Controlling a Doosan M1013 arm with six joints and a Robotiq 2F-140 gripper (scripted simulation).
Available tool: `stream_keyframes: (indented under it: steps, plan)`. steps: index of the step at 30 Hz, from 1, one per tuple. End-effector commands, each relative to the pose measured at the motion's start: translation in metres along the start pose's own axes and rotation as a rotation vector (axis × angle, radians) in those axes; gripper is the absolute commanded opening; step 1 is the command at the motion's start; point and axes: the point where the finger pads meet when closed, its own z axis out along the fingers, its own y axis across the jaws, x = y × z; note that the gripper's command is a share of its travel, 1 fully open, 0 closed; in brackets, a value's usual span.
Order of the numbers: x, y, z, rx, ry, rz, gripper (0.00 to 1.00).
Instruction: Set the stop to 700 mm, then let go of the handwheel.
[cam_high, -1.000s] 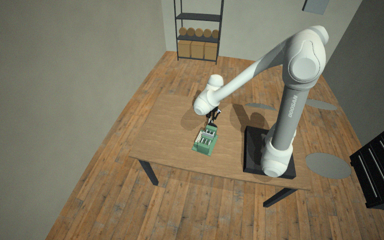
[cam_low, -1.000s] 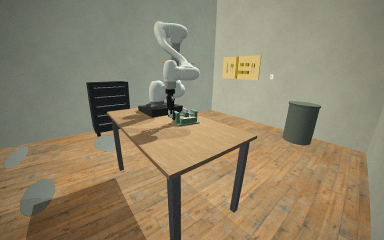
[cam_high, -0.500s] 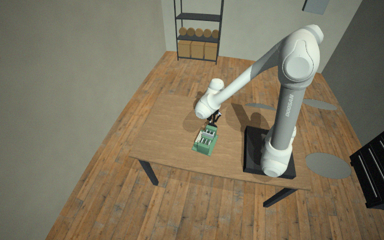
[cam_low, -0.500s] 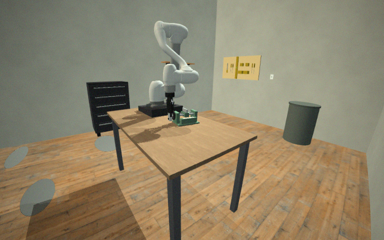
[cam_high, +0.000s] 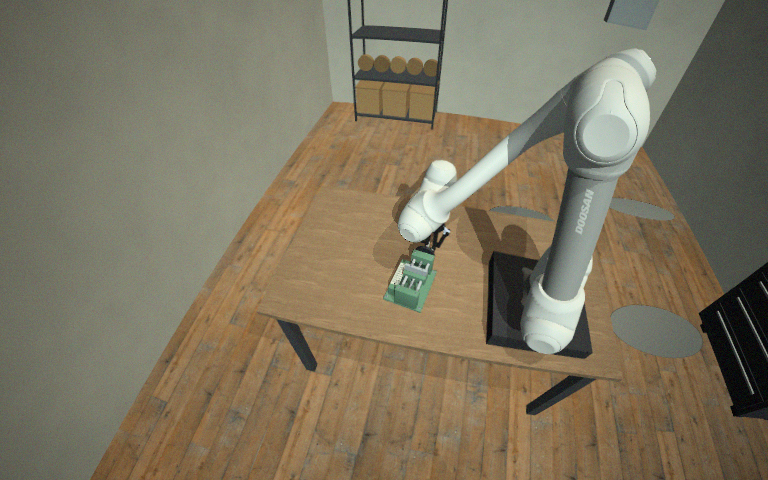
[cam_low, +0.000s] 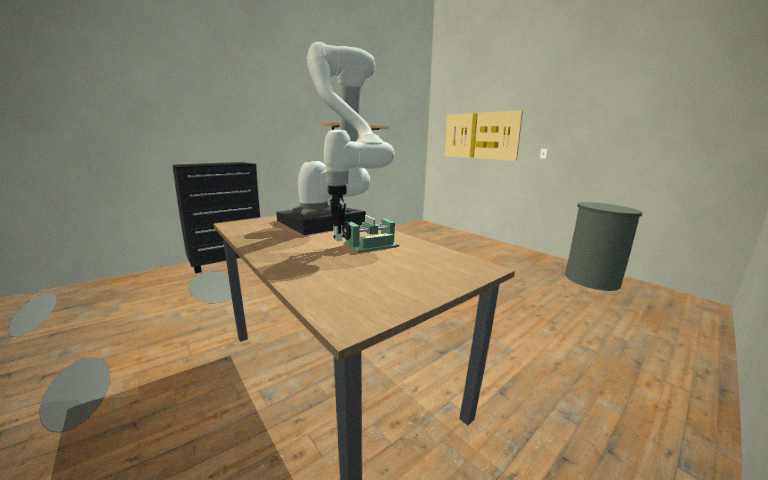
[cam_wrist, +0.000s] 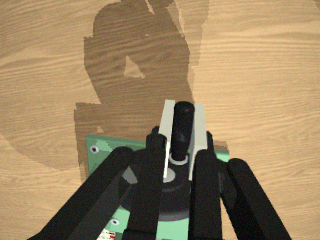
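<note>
1 pincer w/ 2 pads gripping 1 blk handwheel knob.

A rectangular wooden table with light brown grain is supported on dark legs. As seen from the top view, a black base block is set toward the right short edge, its lower side near the front long edge, and the robot's foot is carried on it. A green fixture is placed flat on its base plate, between the block and the left short edge, nearer the front long edge than the back one. Shadows are cast across the worktop toward the back edge.
</note>
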Motion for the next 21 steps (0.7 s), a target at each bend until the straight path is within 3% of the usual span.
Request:
stream_keyframes:
  steps: [1, 21]
  plan:
    - [0.000, 0.004, -0.002, -0.001, 0.000, 0.000, 0.04]
    - [0.000, 0.017, -0.025, -0.001, 0.000, 0.000, 0.04]
